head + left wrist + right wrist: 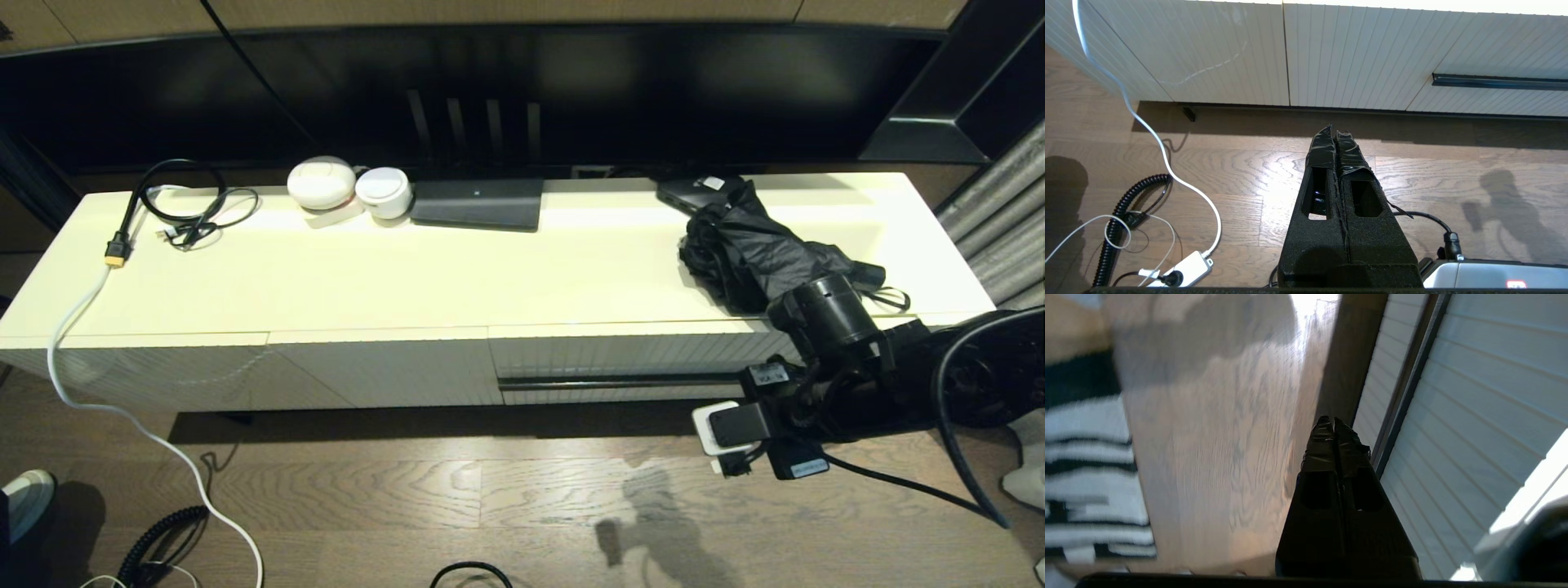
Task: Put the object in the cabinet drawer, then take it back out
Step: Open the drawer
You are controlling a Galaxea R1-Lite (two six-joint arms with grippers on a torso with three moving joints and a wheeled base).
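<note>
- Umbrella [759,249]: lying on the right end of the cream worktop [490,278], long axis running diagonally from the back of the worktop toward its front right corner.
- Handle end [867,273] pointing to the front right, thin wrist loop [898,300] trailing near the worktop's front edge; bunched canopy end pointing back and left.
- Compact and black all over, fabric loose and crumpled in uneven folds, short stubby handle.
- Back end touching or overlapping a small flat black box with a white label [694,190]; cannot tell which.
- Drawer [620,359] closed, directly below the umbrella, cream with a vertically ribbed front and a long thin dark handle bar [620,382].
- Right claw [1333,424]: fingers pressed together with nothing between them, hanging low just beside the ribbed drawer front, tips close to the handle bar [1408,388], above the wood floor [1216,457].
- Left claw [1334,132]: closed and empty too, hanging over the floor in front of the cabinet, well apart from the drawer's handle bar.
- Elsewhere on the worktop: coiled black cable [184,204] at the left end, two round white devices [347,188] and a flat dark box [478,204] toward the back.
</note>
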